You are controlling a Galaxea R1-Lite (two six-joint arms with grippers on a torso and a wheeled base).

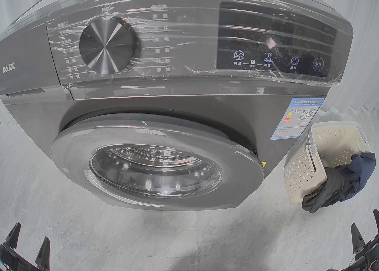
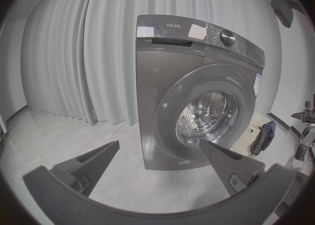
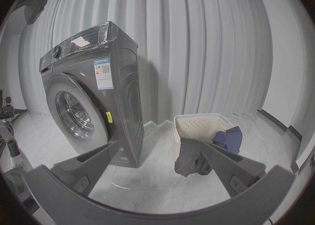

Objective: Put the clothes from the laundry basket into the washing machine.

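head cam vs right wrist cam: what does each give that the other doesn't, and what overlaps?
Head: the control panel face-on, with dial and display, plus the left gripper low in front.
Right wrist: the washer's side wall and the curtain behind it.
Both: washer with door shut, basket on the floor at its right, dark clothes draped over the rim, and the right gripper, fingers open.

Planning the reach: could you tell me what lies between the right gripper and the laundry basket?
Bare floor, as the right wrist view shows, up to the clothes draped over the basket.
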